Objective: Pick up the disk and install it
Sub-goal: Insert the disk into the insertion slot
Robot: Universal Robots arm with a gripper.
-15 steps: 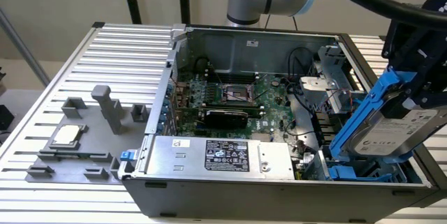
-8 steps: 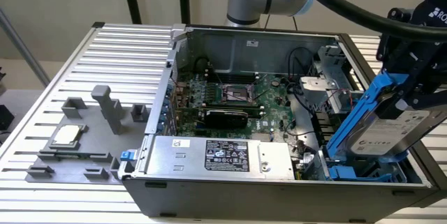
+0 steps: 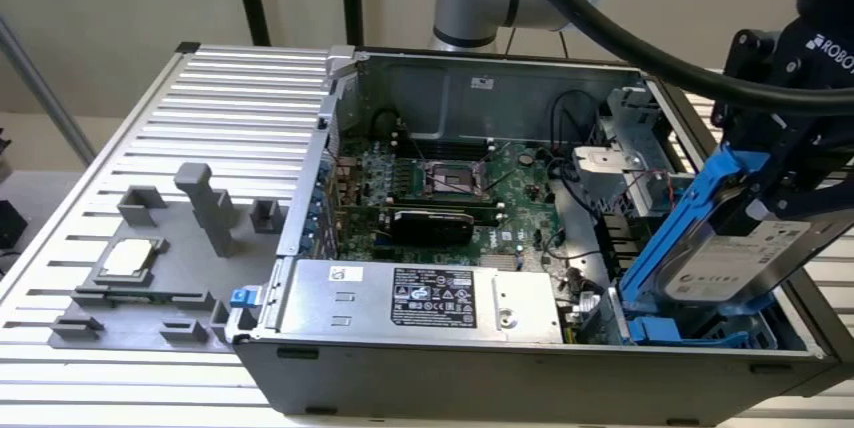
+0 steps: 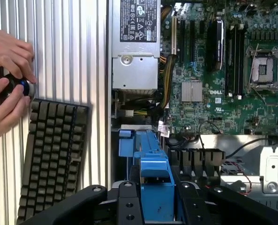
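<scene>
The disk [image 3: 727, 260], a silver-grey drive with a white label in blue carrier rails, hangs tilted over the front corner of the open computer case [image 3: 534, 373] on the exterior view's right. My black gripper [image 3: 785, 210] is shut on its upper end. The disk's lower end reaches down toward a blue bay bracket [image 3: 663, 329] inside the case; whether they touch is unclear. In the wrist view the blue carrier [image 4: 150, 161] sits clamped between my gripper [image 4: 153, 204], with the motherboard [image 4: 223, 70] beyond it.
A silver power supply with a black label [image 3: 427, 298] lies along the case's front. A grey fixture holding a small square chip [image 3: 127, 258] stands on the slatted table. A keyboard [image 4: 52, 154] and a person's hands [image 4: 7, 70] are beside the case.
</scene>
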